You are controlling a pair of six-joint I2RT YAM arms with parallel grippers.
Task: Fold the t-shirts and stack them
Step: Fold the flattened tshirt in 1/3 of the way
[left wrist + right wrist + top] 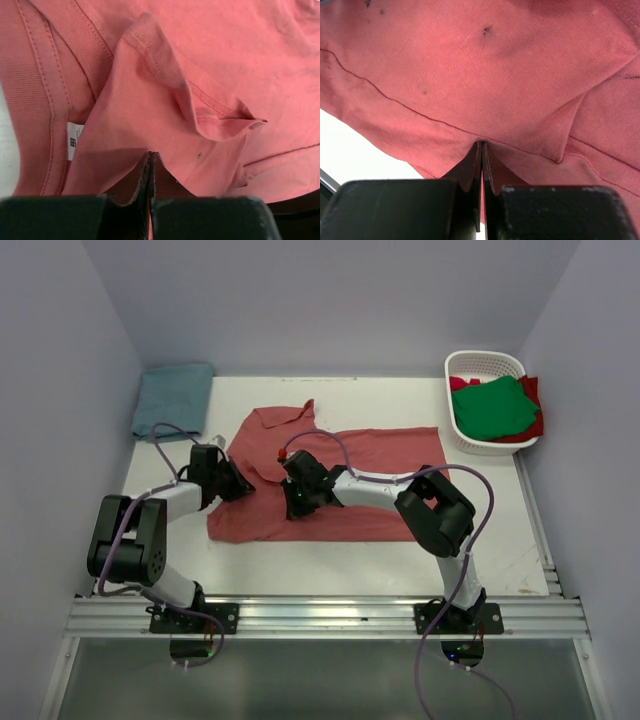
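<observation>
Broadly, the job looks barely begun. On the white worktop [400, 550] the faded brick-red shirt [400, 445] lies spread across the middle, rumpled at the sleeve and neck end and not yet folded, as far as the overhead view shows. At the far left corner the teal-blue shirt [172, 395] lies in a flat, compact heap; whether it counts as properly folded I cannot tell. At the far right the white basket [485, 358] holds the green shirt [492, 408] with the brighter red shirt [532, 390] under it and hanging over the rim. My judgement is that one fold is in hand, at least two shirts wait, and no stack exists yet.

Both arms reach low over the spread shirt. The left arm [165, 500] bends in from the left edge toward the neck end; the right arm [430, 505] doubles back leftward across the shirt's middle.

The left pincer [151, 155] is closed tight, cloth lying loose beneath its tips just beside the ribbed collar [35, 75] and its small label [74, 137]. The right pincer [481, 145] is likewise closed, nipping a thin fold of the same shirt near an edge, bare worktop showing beside it.
</observation>
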